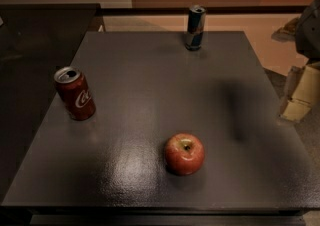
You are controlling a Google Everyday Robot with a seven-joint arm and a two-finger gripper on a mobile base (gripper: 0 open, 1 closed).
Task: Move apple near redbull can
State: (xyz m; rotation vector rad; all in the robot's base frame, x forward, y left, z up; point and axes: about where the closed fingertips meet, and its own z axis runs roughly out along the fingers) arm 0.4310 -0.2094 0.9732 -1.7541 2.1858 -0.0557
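At this moment we judged the task barely begun: the apple (184,153) sat untouched on the dark table (150,80), towards the near edge and a little right of the middle, stem dimple up. The redbull can (195,27) stood upright at the far edge, well apart from the apple, with bare tabletop between them. The gripper (299,101) hung off the table's right side, beyond the edge and near neither the fruit nor the can. It held nothing that we could see, and it was fully parted. So the whole job seemed still to lie ahead: reaching in over the table, taking the apple, carrying it towards the far edge and setting it down just beside the slim can without knocking it. As for containers, there were only the two cans. The redbull can showed its silver top, and a red Coca-Cola can (75,93) stood upright near the left edge, well apart from the apple and no part of the job. We could not tell what either can held, if anything.
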